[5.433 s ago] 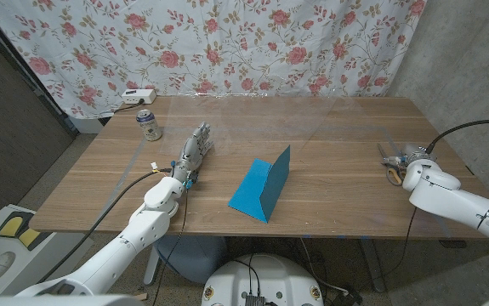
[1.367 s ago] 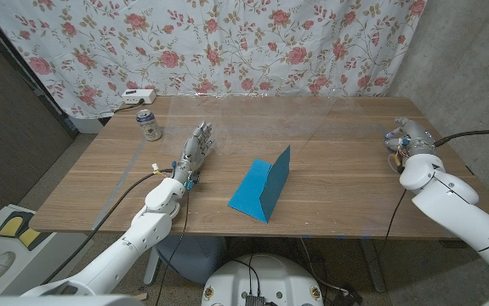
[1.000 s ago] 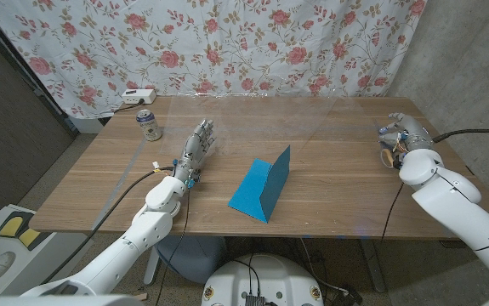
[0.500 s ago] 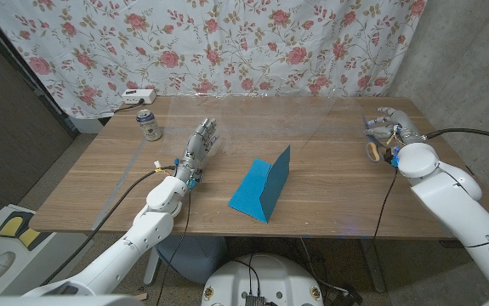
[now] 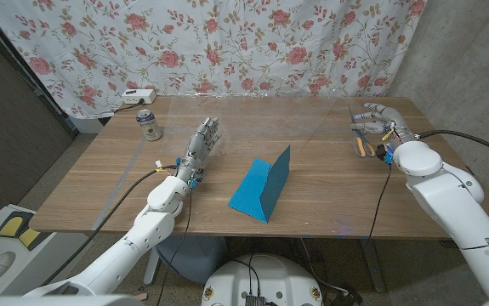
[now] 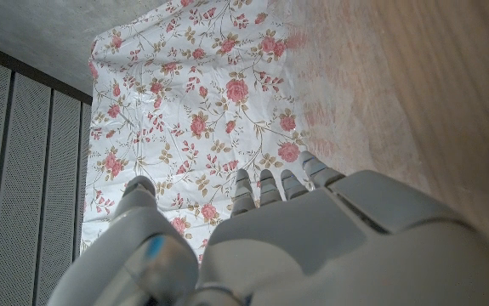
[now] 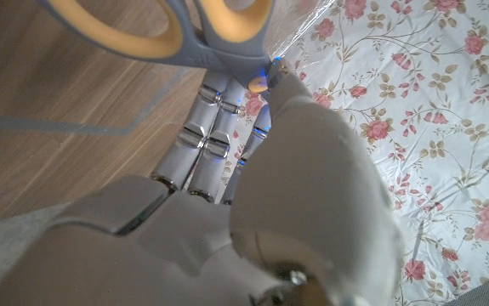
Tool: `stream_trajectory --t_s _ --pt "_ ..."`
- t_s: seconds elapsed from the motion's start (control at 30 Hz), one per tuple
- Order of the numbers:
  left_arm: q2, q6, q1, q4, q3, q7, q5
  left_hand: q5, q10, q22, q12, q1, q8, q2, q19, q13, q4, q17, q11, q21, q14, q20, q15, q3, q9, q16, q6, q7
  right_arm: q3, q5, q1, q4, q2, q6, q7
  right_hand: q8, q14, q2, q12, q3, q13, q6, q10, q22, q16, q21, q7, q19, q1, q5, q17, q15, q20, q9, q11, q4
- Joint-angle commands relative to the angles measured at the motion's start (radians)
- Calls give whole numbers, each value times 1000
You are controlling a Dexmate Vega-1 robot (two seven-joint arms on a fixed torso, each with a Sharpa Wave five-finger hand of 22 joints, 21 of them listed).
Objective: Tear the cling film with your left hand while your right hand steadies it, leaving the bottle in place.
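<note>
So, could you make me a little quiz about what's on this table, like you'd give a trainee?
1. True or false: the left hand holds the can.
2. Which hand has the scissors? A: the left hand. B: the right hand. C: neither.
3. Fill in: the folded card standing mid-table is ___ in colour.

Key: 1 false, the can stands apart from it; 2 B; 3 blue.

One can point(image 5: 149, 124), one blue folded sheet point(image 5: 261, 189), one pair of scissors point(image 5: 361, 141), one white power strip point(image 5: 136, 95), two robot hands point(image 5: 201, 140) point(image 5: 378, 119).
</note>
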Motion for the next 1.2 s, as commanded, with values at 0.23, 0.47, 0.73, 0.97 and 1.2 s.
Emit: stream_trajectory --t_s 0.23,0.47,0.73,0.97,1.2 --pt "-1 0 1 -12 9 -21 -6 7 8 4 4 -8 1 1 9 -1 0 3 0 -3 -6 1 5 -3 1 2 9 4 31 172 18 75 131 189 114 3 106 22 -10 -2 -3 2 -8 3 -8 19 -1 -11 30 6 7 -213 -73 2 2 3" --pt "5 0 5 -25 9 -20 -3 7 9 4 4 -9 2 1 11 -1 -1 3 -3 -5 -5 2 5 -3 1 2 10 5 7 181 41 98 133 206 119 5 107 23 -11 -2 -5 6 -7 4 -12 29 -1 -16 30 7 10 -213 -74 2 3 3" --pt "8 8 8 -35 9 -20 -7 7 9 4 4 -9 1 2 12 -1 -1 3 -2 -6 -4 1 5 -4 1 2 10 6 -5 218 53 105 149 238 137 6 109 22 -16 -3 -7 8 -13 6 -16 41 -5 -22 31 8 15 -213 -76 2 2 3" --pt "4 6 1 -40 12 -18 -1 7 9 4 3 -9 1 2 12 -1 -2 3 -4 -8 -10 1 4 -4 1 0 11 7 -12 266 66 115 177 260 159 7 109 22 -19 -3 -9 10 -15 7 -20 51 -10 -27 30 9 17 -213 -78 2 2 4" --pt "3 1 2 -55 14 -17 2 7 56 4 19 -4 -3 7 16 -1 -7 2 -16 -14 -9 -2 -11 -2 1 1 -3 11 -20 308 78 123 205 296 184 9 109 21 -22 -4 -11 13 -17 8 -24 61 -16 -32 30 9 20 -213 -78 2 1 4"
